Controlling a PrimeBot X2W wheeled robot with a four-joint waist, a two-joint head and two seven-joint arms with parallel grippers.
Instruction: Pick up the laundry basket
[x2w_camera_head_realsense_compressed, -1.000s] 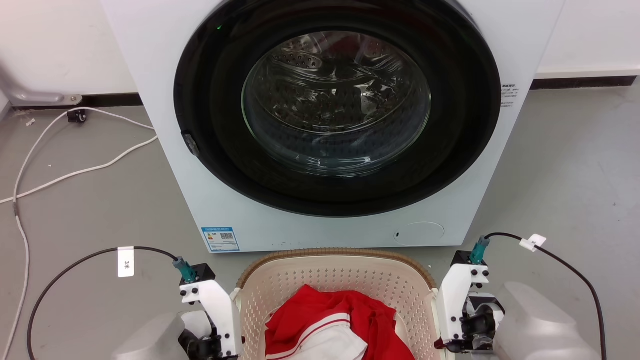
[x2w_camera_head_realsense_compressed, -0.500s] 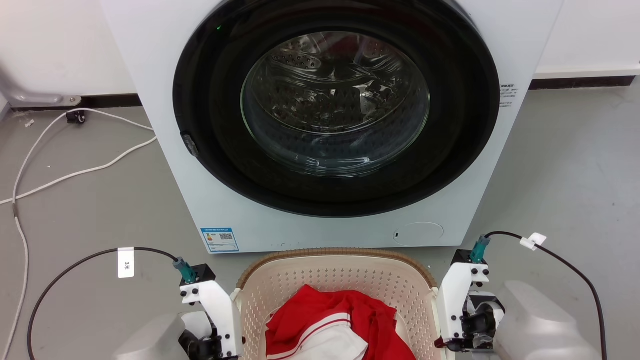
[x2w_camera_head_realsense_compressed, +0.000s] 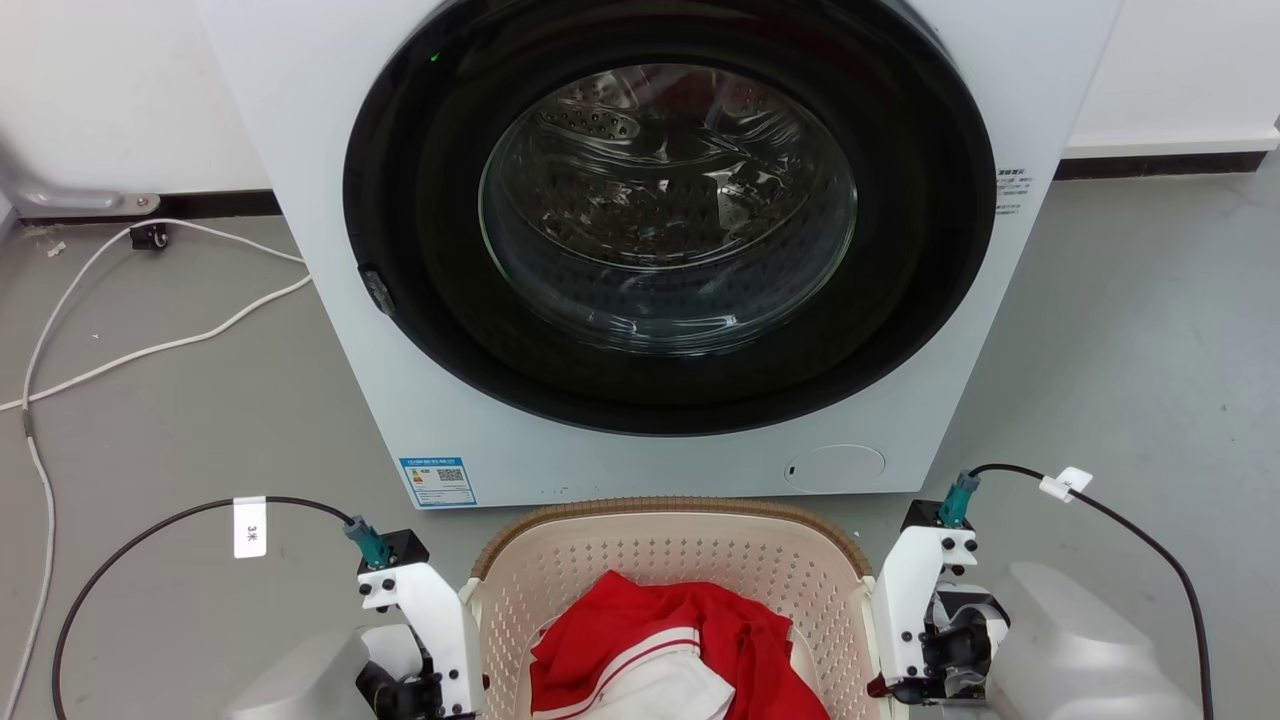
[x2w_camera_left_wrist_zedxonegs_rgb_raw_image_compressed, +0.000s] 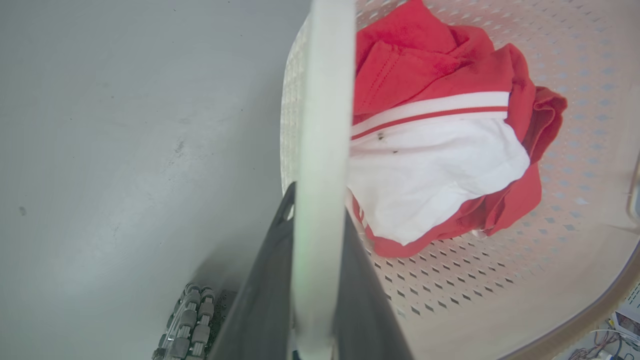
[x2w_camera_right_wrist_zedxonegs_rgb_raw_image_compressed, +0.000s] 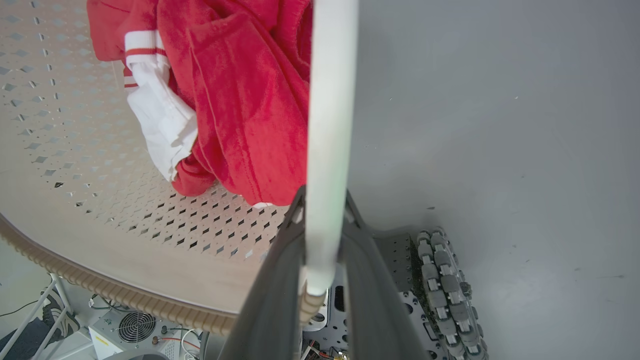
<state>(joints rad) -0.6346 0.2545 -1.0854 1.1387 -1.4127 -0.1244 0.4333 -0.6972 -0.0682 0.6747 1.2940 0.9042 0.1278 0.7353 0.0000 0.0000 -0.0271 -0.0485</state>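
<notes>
The laundry basket (x2w_camera_head_realsense_compressed: 668, 506), cream and perforated with a brown woven-look rim, sits at the bottom centre of the head view, right in front of the washer. A red and white garment (x2w_camera_head_realsense_compressed: 650, 650) lies inside it. In the left wrist view my left gripper (x2w_camera_left_wrist_zedxonegs_rgb_raw_image_compressed: 319, 205) is shut on the basket's white left handle (x2w_camera_left_wrist_zedxonegs_rgb_raw_image_compressed: 325, 100), one dark finger on each side. My right gripper (x2w_camera_right_wrist_zedxonegs_rgb_raw_image_compressed: 325, 197) is likewise shut on the white right handle (x2w_camera_right_wrist_zedxonegs_rgb_raw_image_compressed: 330, 100). The head view has both wrists (x2w_camera_head_realsense_compressed: 430, 620) (x2w_camera_head_realsense_compressed: 915, 610) pointing down at the basket's two sides, fingertips hidden.
A white front-loading washer (x2w_camera_head_realsense_compressed: 330, 250) with its round glass door shut stands just behind the basket. White cables (x2w_camera_head_realsense_compressed: 150, 345) trail over the grey floor at left. My base's roller wheels (x2w_camera_right_wrist_zedxonegs_rgb_raw_image_compressed: 445, 280) lie beneath the right handle.
The head view has shifted very slightly. Both grippers stay shut on the handles, and the basket holds the same place between them.
</notes>
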